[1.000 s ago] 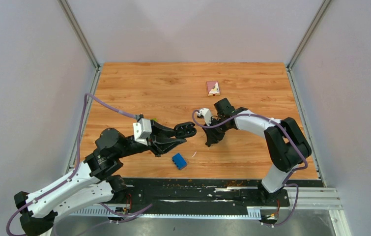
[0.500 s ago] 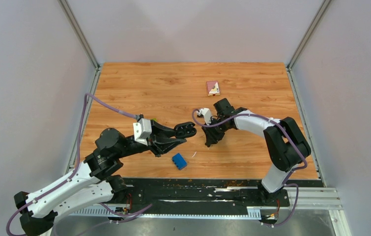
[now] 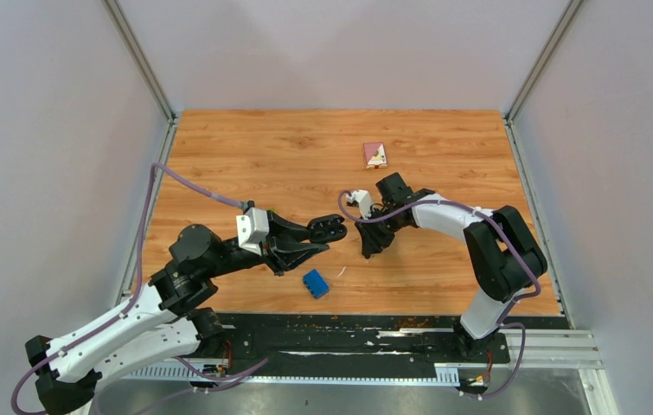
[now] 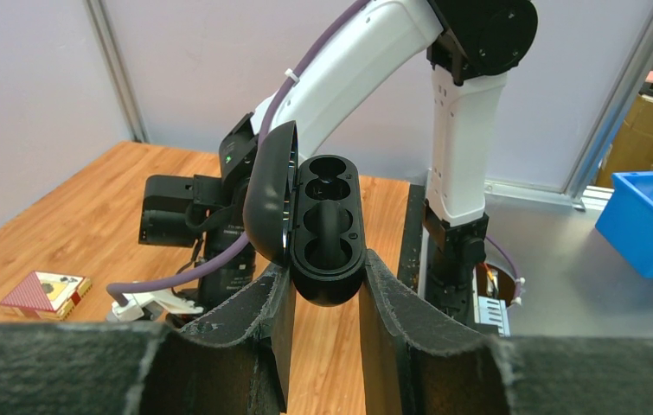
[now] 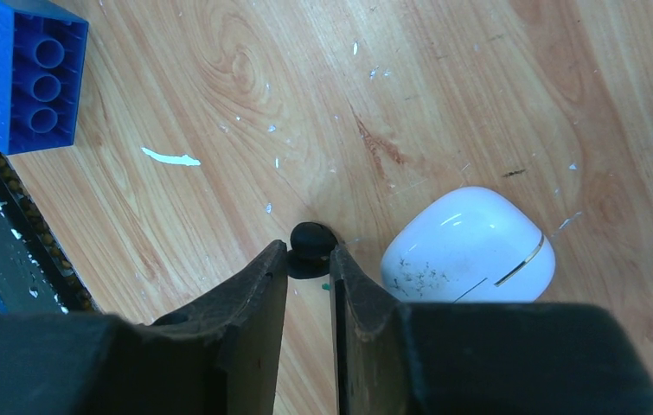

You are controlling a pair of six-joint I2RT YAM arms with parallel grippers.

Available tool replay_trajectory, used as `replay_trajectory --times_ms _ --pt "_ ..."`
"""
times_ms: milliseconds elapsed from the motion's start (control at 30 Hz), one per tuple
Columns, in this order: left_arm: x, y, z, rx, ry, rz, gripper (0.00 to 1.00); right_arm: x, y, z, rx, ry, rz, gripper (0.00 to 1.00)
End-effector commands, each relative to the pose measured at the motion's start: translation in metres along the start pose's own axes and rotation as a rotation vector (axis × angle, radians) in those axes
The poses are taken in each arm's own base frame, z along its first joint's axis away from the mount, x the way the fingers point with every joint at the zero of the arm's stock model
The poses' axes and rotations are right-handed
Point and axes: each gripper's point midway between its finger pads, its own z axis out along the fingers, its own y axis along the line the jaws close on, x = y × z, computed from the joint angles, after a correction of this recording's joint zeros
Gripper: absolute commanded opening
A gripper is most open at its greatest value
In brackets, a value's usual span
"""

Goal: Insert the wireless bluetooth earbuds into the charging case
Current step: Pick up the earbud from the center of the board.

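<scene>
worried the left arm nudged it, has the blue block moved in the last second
No. The blue block lies in the same spot, just left of the white scrap, as in the earlier top views.

Blue block [image 3: 315,284] (near left gripper [image 3: 329,231]) on table [image 3: 262,147]

The left end effector [image 4: 324,268] clamps the black case [image 4: 327,216], raised toward the right arm [image 3: 457,216], whose downward-pointing right end effector [image 5: 308,255] is part open over a black earbud [image 5: 310,238].
</scene>
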Motion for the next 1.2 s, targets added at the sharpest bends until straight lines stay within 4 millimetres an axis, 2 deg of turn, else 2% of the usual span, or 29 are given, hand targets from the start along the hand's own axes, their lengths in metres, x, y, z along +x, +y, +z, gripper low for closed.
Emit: replay_trajectory --times_ms 0,133,367,1167 --pt "-0.009 -0.004 0.001 0.017 -0.035 0.008 0.00 -0.008 0.001 -0.002 -0.006 -0.034 0.004 0.25" --pt "-0.009 -0.004 0.001 0.018 -0.036 0.008 0.00 -0.014 -0.007 -0.007 0.022 -0.056 0.028 0.23" --pt "-0.008 -0.003 0.002 0.017 -0.035 0.005 0.00 -0.008 -0.015 -0.008 0.028 -0.053 0.055 0.22" --pt "-0.004 -0.003 0.002 0.015 -0.035 -0.005 0.00 -0.001 -0.014 0.000 0.017 -0.044 0.098 0.28"
